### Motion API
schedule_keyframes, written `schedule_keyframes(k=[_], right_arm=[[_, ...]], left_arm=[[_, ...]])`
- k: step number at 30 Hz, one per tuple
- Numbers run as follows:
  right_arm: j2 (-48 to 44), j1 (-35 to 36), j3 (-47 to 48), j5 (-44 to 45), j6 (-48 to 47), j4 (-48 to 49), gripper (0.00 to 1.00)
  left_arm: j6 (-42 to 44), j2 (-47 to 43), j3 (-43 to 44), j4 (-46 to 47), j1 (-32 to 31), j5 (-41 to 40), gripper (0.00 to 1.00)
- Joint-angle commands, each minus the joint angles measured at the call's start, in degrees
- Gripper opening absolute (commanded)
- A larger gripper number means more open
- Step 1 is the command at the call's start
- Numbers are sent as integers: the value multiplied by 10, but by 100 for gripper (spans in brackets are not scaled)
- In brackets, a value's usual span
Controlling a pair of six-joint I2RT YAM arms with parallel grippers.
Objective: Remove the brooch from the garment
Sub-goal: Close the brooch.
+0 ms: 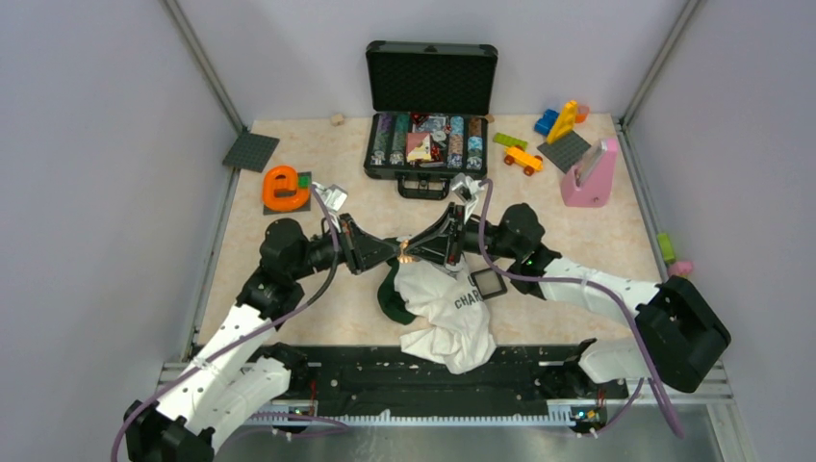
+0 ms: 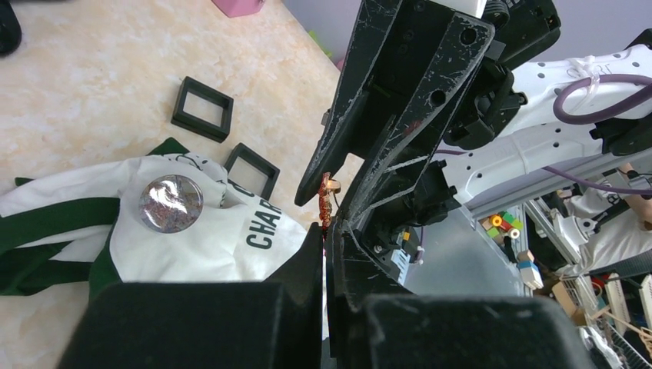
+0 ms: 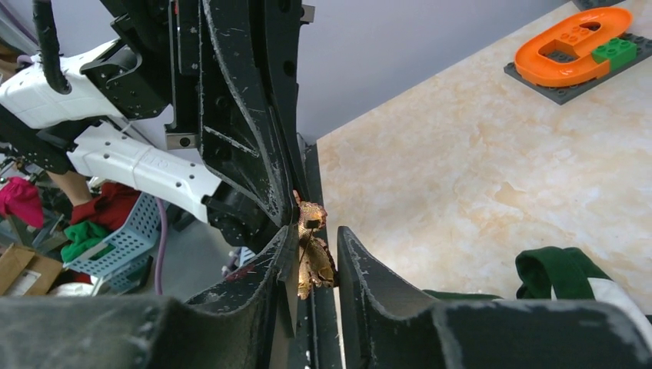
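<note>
Nearest the lens in each wrist view are my own black fingers. My left gripper (image 2: 324,240) is closed down to a hairline slit. The brooch (image 2: 325,209) sticks out past its tips, so I read that as a pinch on a thin part of it. My right gripper (image 3: 317,237) has its fingers a narrow gap apart. The brooch (image 3: 311,257) sits in that gap, but the fingers are still part open, so I judge it not yet clamped from this side.

Location: the brooch is in the air where the two grippers meet tip to tip, over the middle of the table (image 1: 318,183). No cloth shows on it in either wrist view. Judgement: it is off the shirt, or very nearly.

The shirt (image 1: 447,313), white with green trim, lies crumpled just below the meeting point. In the top view its upper edge comes close under the fingers; I cannot tell whether it touches them. A clear round bead (image 2: 171,203) rests on the shirt, and a black square frame (image 2: 202,108) lies on the table near it.

Why two grippers: probably the left is passing the brooch to the right. Risk: it is a tiny part and easily dropped when the left side lets go.
</note>
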Motion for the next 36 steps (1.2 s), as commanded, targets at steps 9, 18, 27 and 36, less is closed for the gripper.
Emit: schedule_keyframes(k=[9,18,27,36], right_arm=[[-7,3,8,-2,-14,6,25],[-9,4,13,-45,-20,1,35],[-13,4,1,-53,-19,13,46],[-40,-10,-19,-12,6,22,59]], left_arm=[[4,-34,-1,40,0,10,0],[-3,-28,-1,54,0,10,0],[-1,-28,0,49,0,9,0],[28,-27,-5,24,0,-13,0]])
